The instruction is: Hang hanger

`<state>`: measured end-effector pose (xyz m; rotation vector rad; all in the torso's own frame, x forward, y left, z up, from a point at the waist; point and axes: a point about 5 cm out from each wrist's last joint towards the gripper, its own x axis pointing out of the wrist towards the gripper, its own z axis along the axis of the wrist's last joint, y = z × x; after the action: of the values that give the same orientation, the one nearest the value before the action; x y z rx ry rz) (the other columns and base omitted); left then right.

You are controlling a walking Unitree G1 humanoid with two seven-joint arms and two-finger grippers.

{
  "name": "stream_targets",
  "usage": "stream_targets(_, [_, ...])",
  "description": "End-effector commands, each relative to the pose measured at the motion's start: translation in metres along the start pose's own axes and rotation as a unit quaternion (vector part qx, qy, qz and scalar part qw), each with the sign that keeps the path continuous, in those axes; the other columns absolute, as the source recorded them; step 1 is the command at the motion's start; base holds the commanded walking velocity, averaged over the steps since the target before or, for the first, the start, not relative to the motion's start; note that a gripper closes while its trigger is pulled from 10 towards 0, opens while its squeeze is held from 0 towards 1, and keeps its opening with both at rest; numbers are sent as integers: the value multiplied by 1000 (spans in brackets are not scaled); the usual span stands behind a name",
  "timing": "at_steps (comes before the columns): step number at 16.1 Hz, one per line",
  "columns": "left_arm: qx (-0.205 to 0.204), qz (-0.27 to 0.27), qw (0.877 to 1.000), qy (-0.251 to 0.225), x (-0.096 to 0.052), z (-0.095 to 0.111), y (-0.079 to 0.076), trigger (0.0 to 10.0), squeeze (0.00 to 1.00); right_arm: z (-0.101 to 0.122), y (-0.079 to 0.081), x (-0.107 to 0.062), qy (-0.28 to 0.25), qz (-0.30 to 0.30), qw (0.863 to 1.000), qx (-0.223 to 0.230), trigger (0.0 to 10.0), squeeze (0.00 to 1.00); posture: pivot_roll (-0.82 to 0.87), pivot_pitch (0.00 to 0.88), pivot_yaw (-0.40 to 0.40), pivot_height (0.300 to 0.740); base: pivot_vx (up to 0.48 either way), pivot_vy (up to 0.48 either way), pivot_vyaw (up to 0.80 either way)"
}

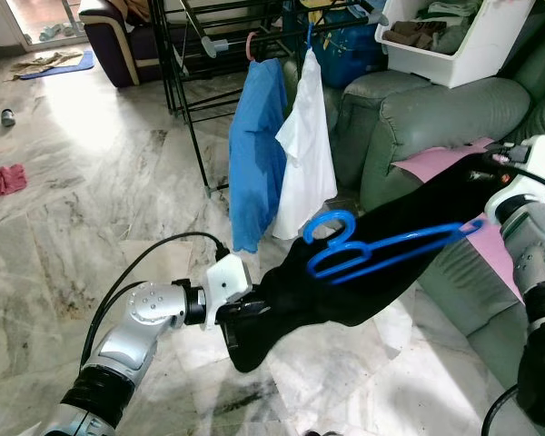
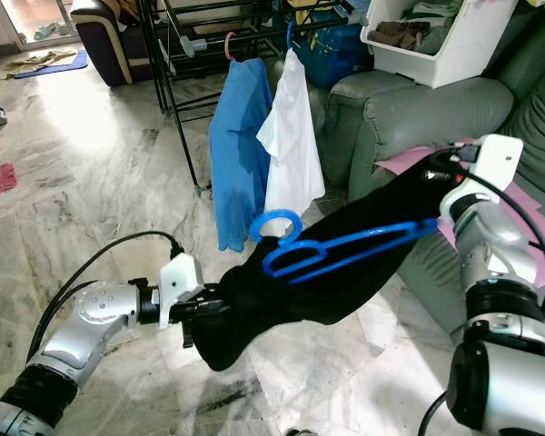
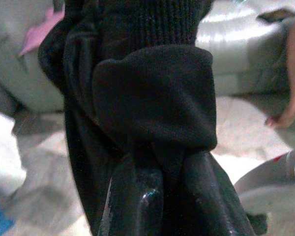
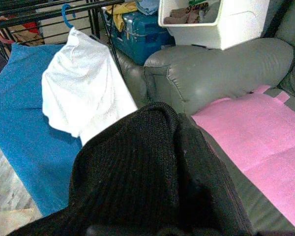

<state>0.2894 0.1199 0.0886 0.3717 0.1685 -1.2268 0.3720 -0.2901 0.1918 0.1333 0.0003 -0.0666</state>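
A black knit garment (image 1: 345,291) hangs stretched between my two grippers above the marble floor. A blue plastic hanger (image 1: 381,247) lies across its upper side, the hook (image 1: 331,227) towards my left arm and the far end sticking out past the cloth's edge near my right arm. My left gripper (image 1: 241,320) is low and shut on the garment's lower end; the left wrist view has cloth bunched between its fingers (image 3: 201,196). My right gripper (image 2: 440,168) holds the higher end by the sofa, with the knit (image 4: 152,172) draped over it.
A black drying rack (image 1: 177,73) stands behind, with a blue shirt (image 1: 257,154) and a white shirt (image 1: 306,154) hanging on it. A grey sofa (image 1: 418,118) with a pink cloth (image 1: 431,163) and a white bin (image 1: 454,45) is at the right. A person's hand (image 3: 285,113) is close by.
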Motion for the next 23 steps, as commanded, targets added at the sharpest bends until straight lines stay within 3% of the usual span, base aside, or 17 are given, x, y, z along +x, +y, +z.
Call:
stream_targets(1, [10, 27, 999, 37, 2, -6, 6, 0, 0, 13, 6, 2, -24, 8, 1000, -8, 0, 0, -12, 78, -17, 740, 0, 0, 0])
stream_targets(3, [2, 91, 994, 63, 6, -10, 14, 0, 0, 13, 18, 4, -19, 23, 1000, 2, 0, 0, -18, 77, -18, 740, 0, 0, 0])
stream_targets(5, [-56, 165, 985, 8, 17, 0, 21, 0, 0, 17, 40, 4, -31, 70, 996, -38, 0, 0, -27, 75, -14, 740, 0, 0, 0])
stream_targets(7, [-69, 181, 980, -50, 15, 10, 24, 0, 0, 12, 37, 2, -23, 67, 995, -74, 0, 0, -26, 76, -20, 740, 0, 0, 0])
stream_targets(8, [-71, 181, 979, -54, 13, 11, 25, 0, 0, 10, 33, 2, -21, 58, 995, -73, 0, 0, -26, 76, -20, 740, 0, 0, 0])
stream_targets(10, [-58, 126, 988, -75, 2, 11, 19, 0, 0, 11, 11, -1, -24, 1, 995, -93, 0, 0, -18, 75, -21, 740, 0, 0, 0])
stream_targets(12, [-67, 27, 995, -64, -15, 6, 1, 0, 0, 19, -9, -5, -38, -60, 992, -101, 0, 0, -11, 74, -21, 740, 0, 0, 0])
stream_targets(13, [-73, 7, 995, -62, -18, 5, -4, 0, 0, 20, -11, -5, -40, -67, 992, -101, 0, 0, -11, 74, -21, 740, 0, 0, 0])
stream_targets(15, [-130, -44, 987, -88, -32, 7, -12, 0, 0, 17, -12, -5, -33, -75, 991, -102, 0, 0, -8, 71, -26, 740, 0, 0, 0])
stream_targets(18, [-134, -14, 986, -97, -42, 8, 0, 0, 0, 9, -9, -5, -28, -71, 992, -102, 0, 0, -4, 69, -30, 740, 0, 0, 0])
stream_targets(20, [-164, 34, 976, -137, -48, 15, 15, 0, 0, 2, -9, -6, -18, -66, 992, -102, 0, 0, -6, 68, -31, 740, 0, 0, 0])
stream_targets(23, [-188, 59, 966, -167, -45, 19, 20, 0, 0, -1, -10, -8, -14, -62, 993, -100, 0, 0, -16, 68, -27, 740, 0, 0, 0])
